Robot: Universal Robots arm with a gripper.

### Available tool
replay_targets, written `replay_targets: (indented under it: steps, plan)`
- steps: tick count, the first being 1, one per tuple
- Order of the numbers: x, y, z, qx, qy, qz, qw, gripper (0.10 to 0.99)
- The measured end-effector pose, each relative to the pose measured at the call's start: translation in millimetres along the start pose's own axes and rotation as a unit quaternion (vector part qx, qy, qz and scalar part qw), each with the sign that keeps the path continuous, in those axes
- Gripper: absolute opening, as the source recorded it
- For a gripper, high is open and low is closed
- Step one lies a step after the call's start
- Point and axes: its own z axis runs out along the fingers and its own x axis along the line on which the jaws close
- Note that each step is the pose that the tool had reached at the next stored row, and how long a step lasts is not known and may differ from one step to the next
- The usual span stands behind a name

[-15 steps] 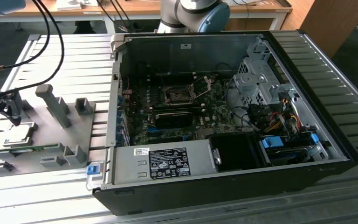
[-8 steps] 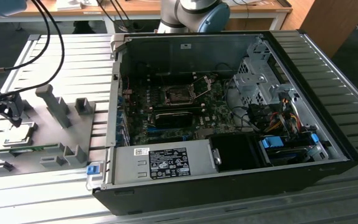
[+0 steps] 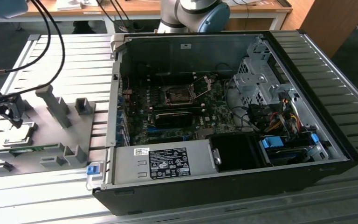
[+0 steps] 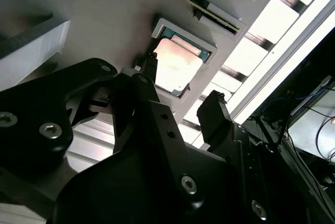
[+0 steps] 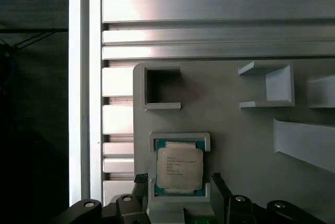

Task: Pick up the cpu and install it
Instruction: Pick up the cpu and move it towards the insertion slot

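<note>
- We are at the pick-up step: the cpu (image 5: 179,168) lies flat in its pocket on the grey tray (image 5: 235,130), at the exterior view's left, well apart from the computer case (image 3: 229,186).
- Our gripper (image 5: 179,185) hangs over the cpu, its fingers (image 5: 140,182) spread to either side and seemingly not touching it.
- We judge that gripping calls for the fingers to close squarely on opposite edges.

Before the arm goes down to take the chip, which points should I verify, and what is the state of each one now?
1. Chip lies flat in its holder on the grey tray: ok.
2. Nothing lies on top of the chip: ok.
3. Gripper is open and straddles the chip: ok.
4. Gripper is clear of the holder's walls: cannot tell.
5. Socket inside the computer case has its metal frame lifted: looks ok.
</note>
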Motion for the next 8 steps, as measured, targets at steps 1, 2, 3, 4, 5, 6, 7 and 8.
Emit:
replay_targets:
  steps: [1, 2, 3, 4, 5, 6, 7, 8]
  plan:
    - [0.0, 0.0, 0.5, -0.0001, 0.0000, 0.000, 1.0000, 0.588]
    - [0.0, 0.0, 0.9, 0.0000, 0.0000, 0.000, 1.0000, 0.588]
    - [-0.1, 0.0, 1.1, 0.0000, 0.0001, 0.000, 1.0000, 0.588]
    - [-0.1, 0.0, 1.3, 0.0001, 0.0001, 0.000, 1.0000, 0.588]
    - [-0.4, 0.0, 1.5, 0.0000, 0.0001, 0.000, 1.0000, 0.588]
    - [-0.6, 0.0, 1.8, 0.0000, 0.0001, 0.000, 1.0000, 0.588]
    - [-0.9, 0.0, 2.1, 0.0000, 0.0000, 0.000, 1.0000, 0.588]
    - [-1.1, 0.0, 2.3, 0.0000, 0.0000, 0.000, 1.0000, 0.588]
